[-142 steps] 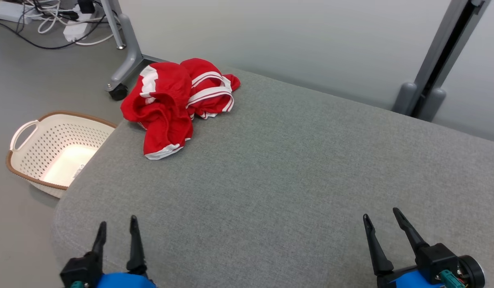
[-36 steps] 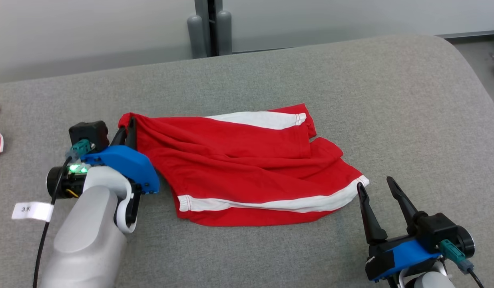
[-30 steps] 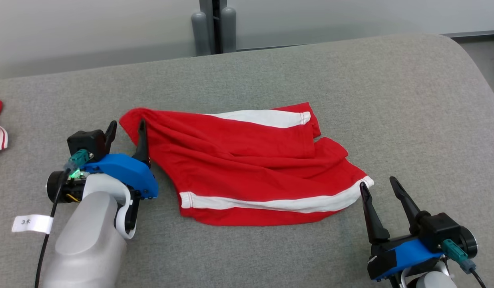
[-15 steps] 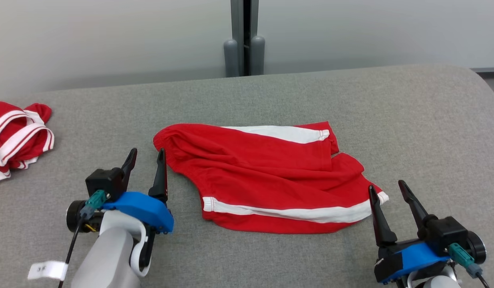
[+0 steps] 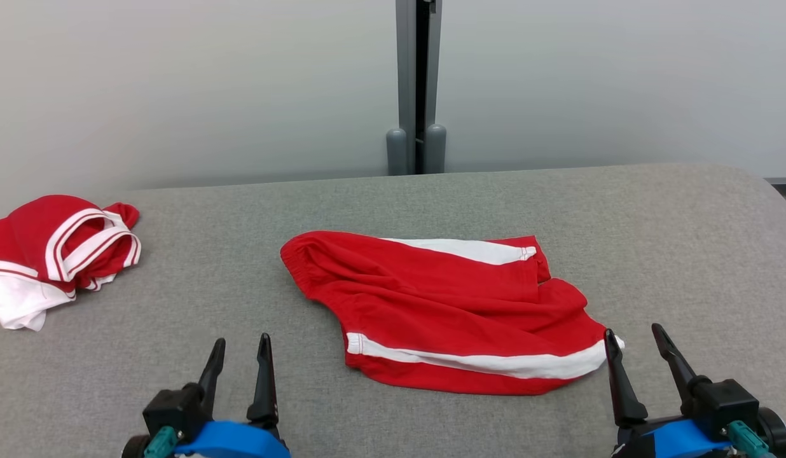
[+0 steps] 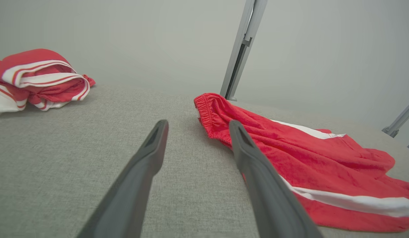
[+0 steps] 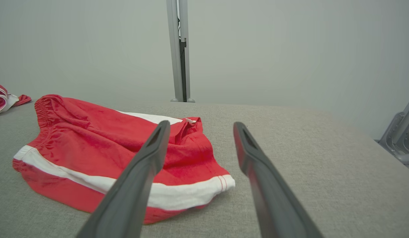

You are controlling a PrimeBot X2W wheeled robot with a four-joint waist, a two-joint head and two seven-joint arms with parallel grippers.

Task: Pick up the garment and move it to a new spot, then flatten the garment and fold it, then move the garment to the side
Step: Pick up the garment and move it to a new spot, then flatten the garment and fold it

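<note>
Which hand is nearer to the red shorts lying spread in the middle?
Right. The right hand is just beside a striped corner of the red shorts; the left hand stands apart, off their waistband side.

Our left gripper [image 5: 241,341] sits at the lower left of the head view, its two dark fingers [image 6: 140,172] parted and pointing up the frame. Our right gripper [image 5: 633,331] sits at the lower right, spread a little wider, tips leaning left. The blue left wrist [image 5: 231,442] and right wrist [image 5: 679,439] meet the bottom edge. The right one seems rolled outward, though the frame crops it.
</note>
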